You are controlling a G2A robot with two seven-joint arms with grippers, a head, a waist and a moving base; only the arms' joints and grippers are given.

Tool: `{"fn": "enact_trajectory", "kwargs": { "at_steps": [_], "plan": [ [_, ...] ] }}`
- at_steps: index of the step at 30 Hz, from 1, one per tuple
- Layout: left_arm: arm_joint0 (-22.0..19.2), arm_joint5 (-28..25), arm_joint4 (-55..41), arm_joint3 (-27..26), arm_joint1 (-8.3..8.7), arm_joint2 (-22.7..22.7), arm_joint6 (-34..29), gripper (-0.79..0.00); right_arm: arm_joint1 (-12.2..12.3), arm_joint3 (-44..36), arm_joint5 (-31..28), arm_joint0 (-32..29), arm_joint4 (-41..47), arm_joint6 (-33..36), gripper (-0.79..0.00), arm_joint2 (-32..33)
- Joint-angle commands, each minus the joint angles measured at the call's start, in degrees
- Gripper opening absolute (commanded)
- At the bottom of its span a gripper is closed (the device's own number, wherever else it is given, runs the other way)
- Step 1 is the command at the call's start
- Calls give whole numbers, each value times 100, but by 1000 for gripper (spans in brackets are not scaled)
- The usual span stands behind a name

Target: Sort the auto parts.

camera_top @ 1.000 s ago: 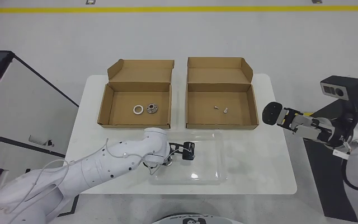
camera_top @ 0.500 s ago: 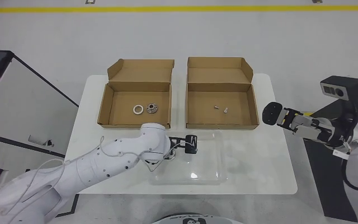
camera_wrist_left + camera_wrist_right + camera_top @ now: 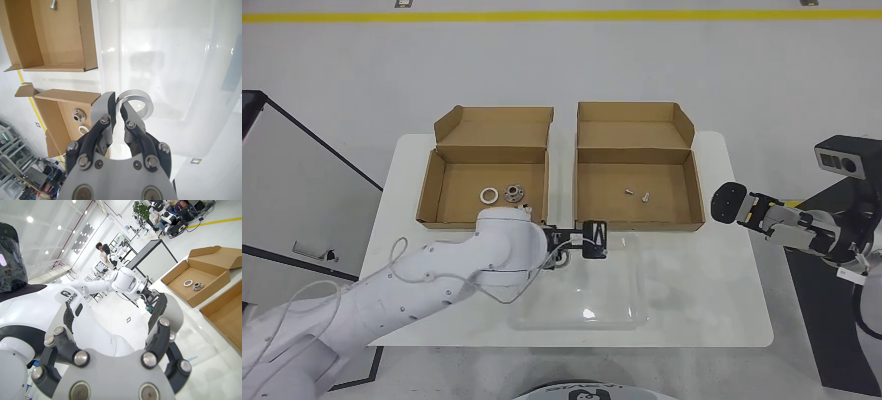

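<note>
My left gripper (image 3: 118, 100) is shut on the wall of a silver metal ring (image 3: 148, 110), held above the clear plastic tray (image 3: 170, 75). In the top view the left gripper (image 3: 594, 238) hangs over the tray's far edge (image 3: 627, 236), just in front of the gap between the two cardboard boxes. The left box (image 3: 457, 195) holds a pale ring (image 3: 487, 196) and a metal flange (image 3: 514, 193). Two small bolts (image 3: 645, 197) lie in the right box (image 3: 602, 195). My right gripper (image 3: 729, 203) stands open off the table's right side, with nothing between its fingers (image 3: 162, 302).
Both boxes have their lids folded back toward the far side of the white table (image 3: 712, 290). The tray (image 3: 602, 290) takes up the front middle. Bare table lies to the right of the tray and in front of the right box.
My left gripper has risen out of the tray and moved away and to the right, toward the boxes, with the ring in it. The right arm has kept still.
</note>
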Motion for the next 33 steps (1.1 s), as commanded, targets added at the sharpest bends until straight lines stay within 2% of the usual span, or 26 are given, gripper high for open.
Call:
{"fn": "enact_trajectory", "kwargs": {
  "at_steps": [1,7,14,21,24,33],
  "plan": [
    [-26,25,-52,-103,1,-87,-3,-785,0,0,0,0,0,-1,0,0],
    [-60,297,-77,-335,21,-481,235,-785,0,0,0,0,0,-1,0,0],
    [230,581,287,-541,120,-963,711,-785,0,0,0,0,0,-1,0,0],
    [938,1079,167,-752,288,-1807,1712,-785,0,0,0,0,0,-1,0,0],
    [1269,1043,134,-825,372,-2168,1989,-785,0,0,0,0,0,-1,0,0],
    [2193,741,125,-1116,617,-3297,2299,-785,0,0,0,0,0,-1,0,0]
  ]
}}
